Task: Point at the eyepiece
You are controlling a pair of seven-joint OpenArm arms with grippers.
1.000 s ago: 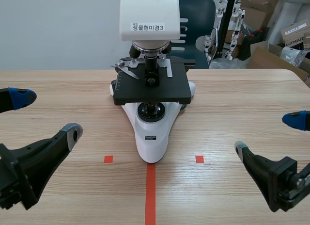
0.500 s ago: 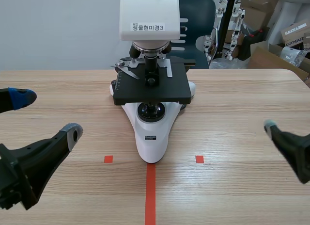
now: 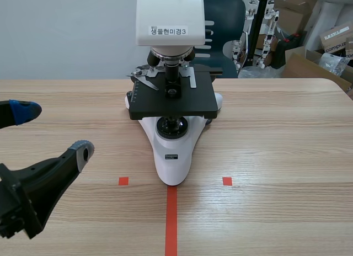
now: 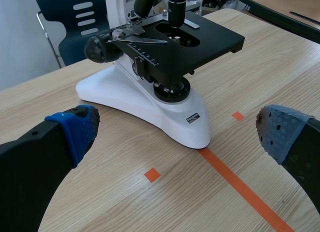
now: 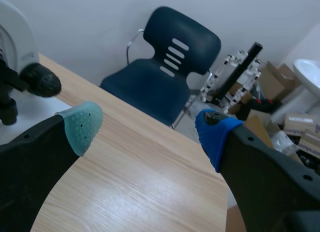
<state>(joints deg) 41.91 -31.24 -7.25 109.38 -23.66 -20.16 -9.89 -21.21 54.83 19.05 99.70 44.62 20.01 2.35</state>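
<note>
A white microscope (image 3: 171, 101) with a black stage stands at the middle of the wooden table (image 3: 276, 134), its head running out of the scene view's top, so no eyepiece shows. My left gripper (image 3: 54, 130) hangs open at the near left, well short of the base. In the left wrist view the microscope (image 4: 165, 92) lies ahead of the open left gripper (image 4: 177, 137). My right gripper (image 5: 149, 129) is open and raised, out of the scene view; beside it only the microscope's black focus knob (image 5: 40, 79) and a bit of white body show.
A dark blue chair (image 3: 223, 19) stands behind the table's far edge, with cardboard boxes (image 3: 325, 41) and a metal frame at the back right. Orange-red tape marks (image 3: 171, 217) lie in front of the microscope base.
The right arm has moved off to the right and left the scene view. The left arm and the microscope have stayed where they were.
</note>
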